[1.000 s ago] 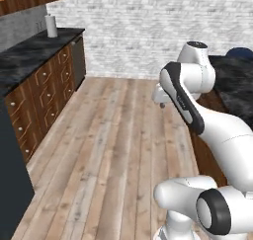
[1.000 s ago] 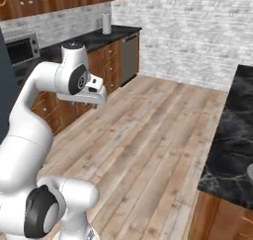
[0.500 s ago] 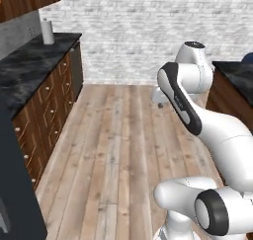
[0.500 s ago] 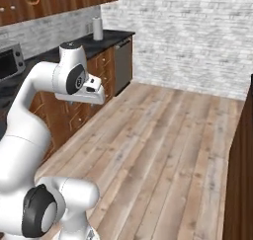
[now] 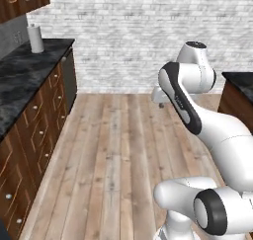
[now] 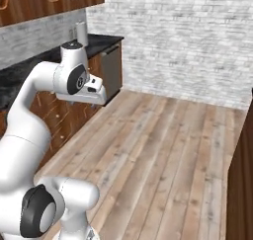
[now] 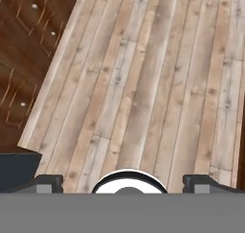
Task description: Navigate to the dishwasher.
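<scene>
1. The paper towel roll [image 5: 35, 38] stands at the far end of the black stone counter [image 5: 24, 73], near the brick wall.
2. The dishwasher [image 6: 112, 71] is the dark grey panel at that counter's far end, past the brown drawers [image 5: 29, 130]; judging by this, the base has more floor to cross.
3. The gripper [image 7: 122, 181] hangs tucked above bare planks, fingers spread wide, holding nothing, likely because driving needs no grasp.

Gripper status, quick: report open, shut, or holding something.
Gripper: open, fingertips spread wide apart, nothing held; bare wooden floor lies beyond them.
</scene>
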Tool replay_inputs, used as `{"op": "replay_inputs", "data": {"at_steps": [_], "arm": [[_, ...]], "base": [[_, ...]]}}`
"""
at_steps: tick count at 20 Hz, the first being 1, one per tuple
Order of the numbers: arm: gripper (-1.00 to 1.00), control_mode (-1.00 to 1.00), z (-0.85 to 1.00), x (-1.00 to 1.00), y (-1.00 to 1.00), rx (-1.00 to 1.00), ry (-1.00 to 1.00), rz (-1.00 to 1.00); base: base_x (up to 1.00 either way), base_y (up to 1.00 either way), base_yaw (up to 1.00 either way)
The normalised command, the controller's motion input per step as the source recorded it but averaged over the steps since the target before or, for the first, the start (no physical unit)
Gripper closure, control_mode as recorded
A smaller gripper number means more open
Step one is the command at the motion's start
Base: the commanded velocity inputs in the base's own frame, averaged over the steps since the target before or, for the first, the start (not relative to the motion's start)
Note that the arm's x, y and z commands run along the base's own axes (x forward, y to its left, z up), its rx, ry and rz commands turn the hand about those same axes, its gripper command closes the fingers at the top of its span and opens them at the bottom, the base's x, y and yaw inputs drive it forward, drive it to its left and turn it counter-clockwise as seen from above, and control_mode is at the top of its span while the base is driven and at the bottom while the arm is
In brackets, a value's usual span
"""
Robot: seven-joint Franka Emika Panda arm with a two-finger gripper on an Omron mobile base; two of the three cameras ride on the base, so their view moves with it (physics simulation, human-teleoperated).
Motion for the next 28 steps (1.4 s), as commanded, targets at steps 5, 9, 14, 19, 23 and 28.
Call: {"op": "replay_inputs", "data": {"at_steps": [5, 9, 14, 19, 23, 28], "arm": [[-1.0, 1.0, 0.0, 0.0, 0.0, 0.0, 0.0, 0.0], [-1.0, 1.0, 0.0, 0.0, 0.0, 0.0, 0.0, 0.0], [-1.0, 1.0, 0.0, 0.0, 0.0, 0.0, 0.0, 0.0], [-1.0, 1.0, 0.0, 0.0, 0.0, 0.0, 0.0, 0.0], [-1.0, 1.0, 0.0, 0.0, 0.0, 0.0, 0.0, 0.0], [-1.0, 1.0, 0.0, 0.0, 0.0, 0.0, 0.0, 0.0]], "base": [[1.0, 0.0, -0.03], [1.0, 0.0, 0.0], [1.0, 0.0, 0.0], [1.0, 0.0, 0.0], [1.0, 0.0, 0.0], [1.0, 0.12, 0.03]]}}
